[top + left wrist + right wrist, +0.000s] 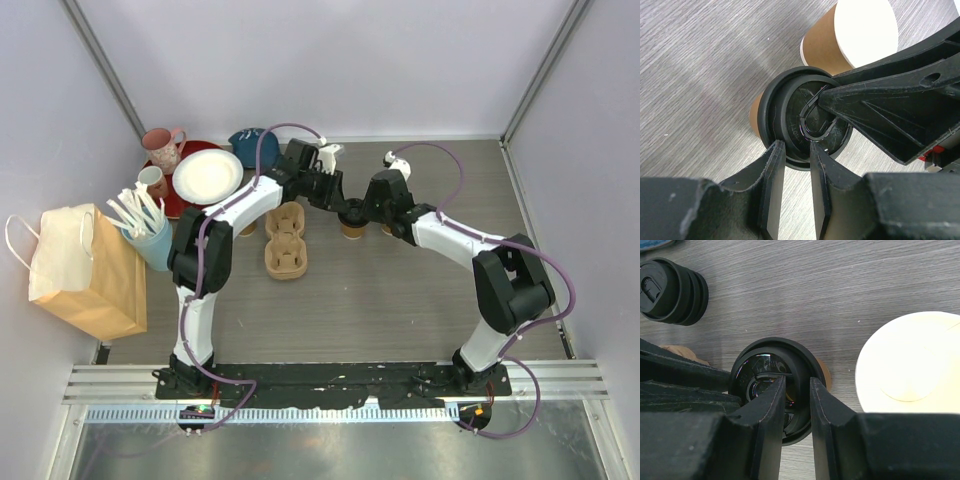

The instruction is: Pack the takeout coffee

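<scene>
One takeout coffee point(350, 228), a tan cup with a black lid point(785, 110), stands mid-table to the right of the cardboard carrier point(285, 240). My right gripper point(796, 380) is closed on the lid's raised rim point(755, 365), one finger in the recess. My left gripper point(795, 145) has its fingers close together with a narrow empty gap, tips over the lid's near edge. A second black lid point(672, 287) stands farther off; its cup body does not show. The empty lidless cup stands right beside the held coffee.
A paper bag point(85, 270) stands at the left. Next to it is a blue cup of white utensils point(150, 230). A red tray with a white plate point(207, 175), a pink mug point(162, 148) and a blue item point(245, 145) are at the back left.
</scene>
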### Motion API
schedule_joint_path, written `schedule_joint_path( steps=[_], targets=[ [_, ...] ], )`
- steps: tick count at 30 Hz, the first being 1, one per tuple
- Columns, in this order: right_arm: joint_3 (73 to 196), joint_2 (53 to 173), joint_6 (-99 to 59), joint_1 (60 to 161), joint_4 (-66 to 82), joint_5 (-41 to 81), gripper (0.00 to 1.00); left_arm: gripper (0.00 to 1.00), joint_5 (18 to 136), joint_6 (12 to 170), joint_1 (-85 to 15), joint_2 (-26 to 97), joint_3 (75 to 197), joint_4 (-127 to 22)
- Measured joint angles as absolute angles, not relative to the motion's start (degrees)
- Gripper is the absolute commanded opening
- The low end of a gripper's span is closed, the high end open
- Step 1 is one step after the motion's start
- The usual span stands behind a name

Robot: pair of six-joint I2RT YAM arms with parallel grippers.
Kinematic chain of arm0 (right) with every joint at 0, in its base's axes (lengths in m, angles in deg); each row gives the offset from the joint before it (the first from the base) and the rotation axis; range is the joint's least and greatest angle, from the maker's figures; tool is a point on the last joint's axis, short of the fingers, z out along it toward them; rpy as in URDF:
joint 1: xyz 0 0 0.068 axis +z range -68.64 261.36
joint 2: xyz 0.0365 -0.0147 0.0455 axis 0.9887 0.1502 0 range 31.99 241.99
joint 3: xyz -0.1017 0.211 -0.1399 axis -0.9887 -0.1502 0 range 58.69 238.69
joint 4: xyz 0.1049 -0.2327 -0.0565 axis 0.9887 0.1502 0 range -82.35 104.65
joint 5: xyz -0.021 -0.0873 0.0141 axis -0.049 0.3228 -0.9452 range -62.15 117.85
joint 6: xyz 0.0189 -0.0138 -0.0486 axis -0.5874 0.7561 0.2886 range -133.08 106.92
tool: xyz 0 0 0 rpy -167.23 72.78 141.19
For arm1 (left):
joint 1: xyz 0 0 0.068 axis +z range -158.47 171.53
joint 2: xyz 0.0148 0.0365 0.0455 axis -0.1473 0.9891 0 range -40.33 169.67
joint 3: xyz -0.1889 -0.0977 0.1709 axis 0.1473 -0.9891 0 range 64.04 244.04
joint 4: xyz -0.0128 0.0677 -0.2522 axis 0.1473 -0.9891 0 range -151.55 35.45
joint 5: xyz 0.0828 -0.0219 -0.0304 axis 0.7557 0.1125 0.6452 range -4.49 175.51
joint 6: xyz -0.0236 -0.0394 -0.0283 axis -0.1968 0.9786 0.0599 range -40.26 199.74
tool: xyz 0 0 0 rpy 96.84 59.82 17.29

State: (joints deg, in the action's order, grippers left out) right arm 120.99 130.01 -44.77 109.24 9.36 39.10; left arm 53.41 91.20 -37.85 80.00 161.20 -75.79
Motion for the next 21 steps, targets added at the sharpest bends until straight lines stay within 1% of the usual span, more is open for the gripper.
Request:
schedule_joint_path(
  steps=[5, 8, 11, 21],
  targets=[
    [121.37, 129.90, -44.77, 109.24, 9.75, 39.05, 0.14, 0.32, 53.34, 91.09, -37.85, 79.63, 160.99, -75.54],
    [122.85, 129.75, -44.77, 109.26, 10.89, 38.88, 0.13, 0.33, 53.85, 90.76, -37.85, 79.52, 161.64, -76.42],
    [123.92, 130.01, -44.81, 109.26, 12.25, 38.55, 0.12, 0.36, 54.63, 90.00, -37.92, 79.80, 163.72, -79.28],
    [127.29, 131.12, -44.68, 109.94, 16.60, 38.35, 0.11, 0.43, 55.60, 89.21, -38.29, 81.01, 170.49, -90.10]
  ],
)
